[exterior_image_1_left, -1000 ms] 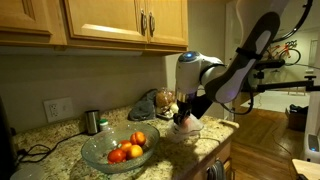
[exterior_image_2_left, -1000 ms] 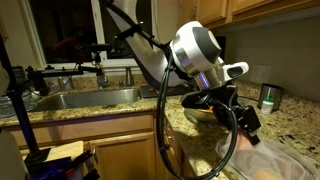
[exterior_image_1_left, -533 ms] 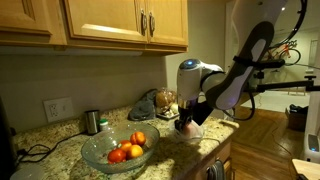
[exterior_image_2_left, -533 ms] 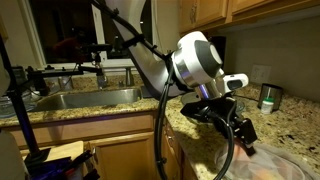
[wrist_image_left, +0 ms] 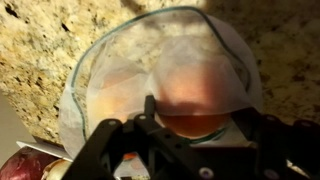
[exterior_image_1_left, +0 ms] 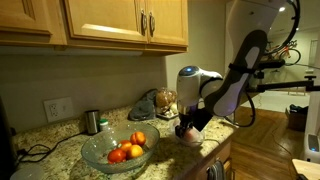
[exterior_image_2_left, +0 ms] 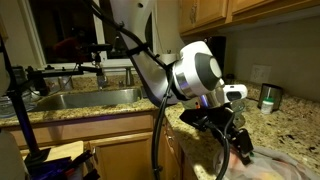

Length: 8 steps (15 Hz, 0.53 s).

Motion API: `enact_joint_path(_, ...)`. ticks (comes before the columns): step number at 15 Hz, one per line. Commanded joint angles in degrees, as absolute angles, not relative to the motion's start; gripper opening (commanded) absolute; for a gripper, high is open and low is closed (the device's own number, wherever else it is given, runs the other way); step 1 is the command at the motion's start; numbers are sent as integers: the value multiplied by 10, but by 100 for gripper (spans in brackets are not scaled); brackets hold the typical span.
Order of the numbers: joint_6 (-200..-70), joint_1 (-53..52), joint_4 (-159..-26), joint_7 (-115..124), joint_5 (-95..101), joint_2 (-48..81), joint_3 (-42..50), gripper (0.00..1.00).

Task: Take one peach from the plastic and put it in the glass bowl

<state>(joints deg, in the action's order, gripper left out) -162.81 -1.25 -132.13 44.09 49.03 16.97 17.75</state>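
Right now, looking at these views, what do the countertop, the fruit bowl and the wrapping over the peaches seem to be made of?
Countertop: speckled tan-and-brown stone, likely polished granite. Bowl: clear glass, since the fruit shows through its wall. Wrapping: thin translucent plastic, cloudy, with the peaches showing through as orange blurs.

On the counter in an exterior view: glass bowl at lower centre, peaches in it; cup behind, toward upper left; gripper to its right. In the wrist view: plastic at centre on the counter, peach inside.
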Motion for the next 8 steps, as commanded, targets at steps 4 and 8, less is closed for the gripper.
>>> enact_joint_path(4, -1636, -5, -1319, 417, 476, 155, 175, 100)
enact_joint_path(8, -1637, -5, -1314, 415, 478, 155, 175, 100)
